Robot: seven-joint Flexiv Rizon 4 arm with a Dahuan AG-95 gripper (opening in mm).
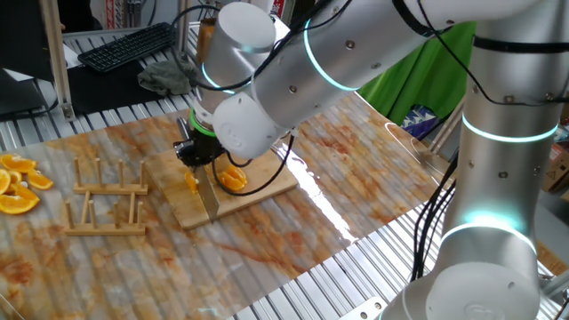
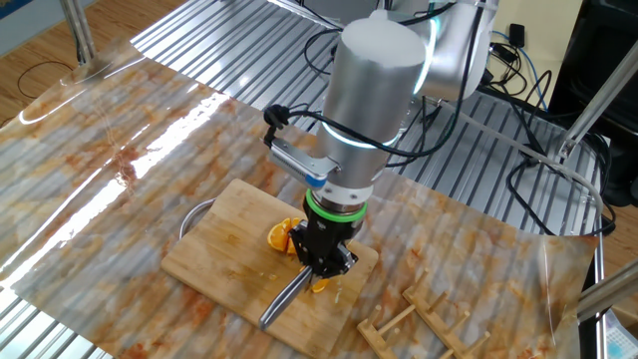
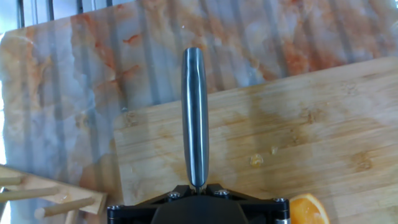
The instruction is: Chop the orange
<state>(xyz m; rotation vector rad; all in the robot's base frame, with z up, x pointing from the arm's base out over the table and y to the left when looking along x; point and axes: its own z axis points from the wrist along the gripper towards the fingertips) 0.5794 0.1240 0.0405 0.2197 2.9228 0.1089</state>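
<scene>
My claw point(image 2: 326, 257) is clamped tight on a steel knife point(image 3: 194, 115), blade edge-down over the bamboo cutting board point(image 2: 224, 249) to slice; the orange point(image 2: 282, 236) lies on that board, just beside the blade, board steady on the worktop point(image 1: 356, 178).

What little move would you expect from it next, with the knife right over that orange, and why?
Probably a short press straight down. The hand is shut on the knife, whose blade lies low over the cutting board. The orange sits on the board right at the hand, with a small piece on the blade's other side, so another cut seems under way.
</scene>
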